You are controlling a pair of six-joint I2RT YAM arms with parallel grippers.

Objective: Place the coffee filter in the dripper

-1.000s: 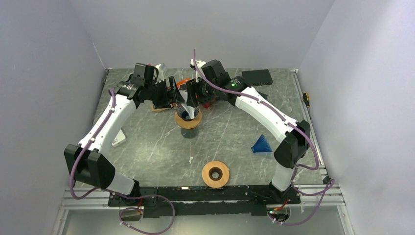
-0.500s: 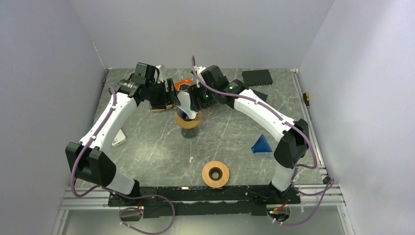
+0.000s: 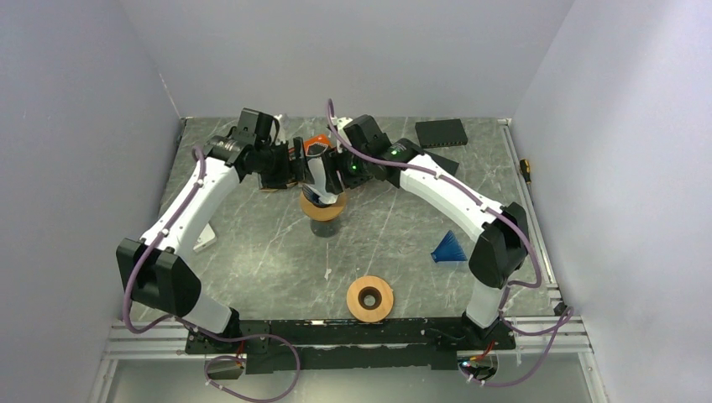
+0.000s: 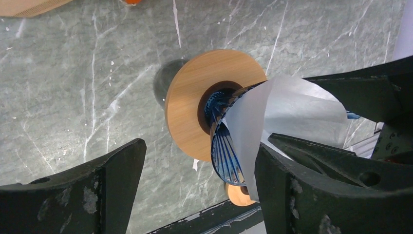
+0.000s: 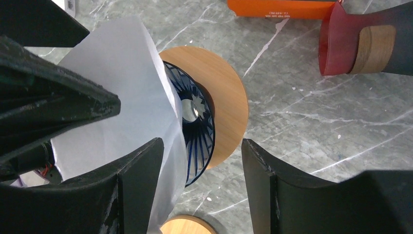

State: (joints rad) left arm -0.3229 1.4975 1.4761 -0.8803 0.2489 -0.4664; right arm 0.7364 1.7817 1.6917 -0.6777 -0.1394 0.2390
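Coffee filter partly in the dripper, at the far middle of the marble table. Found the white paper lying against one side of the blue ribbed cone and sticking out well past its rim. In the right wrist view, saw the other side of the ribs and the star-shaped hole at the bottom left bare. Found the dripper itself seated in a round wooden stand.

Saw the left gripper spread wide, straddling stand and dripper, with the filter's edge just beside the inner face of one dark finger and nothing pinched in the gap. Saw the right gripper likewise parted, set opposite, with the paper running down along one finger and the wooden rim showing in the gap. Could not tell whether any finger actually touched the paper. Noted each pincer's fingers crossing in front of the filter in the other's camera.

Elsewhere on the table, noted a second wooden stand near the arm bases, a spare blue cone off to its right and a black tray at the far edge. Also noted an orange box and a red item with a wooden part, both just beyond the dripper.
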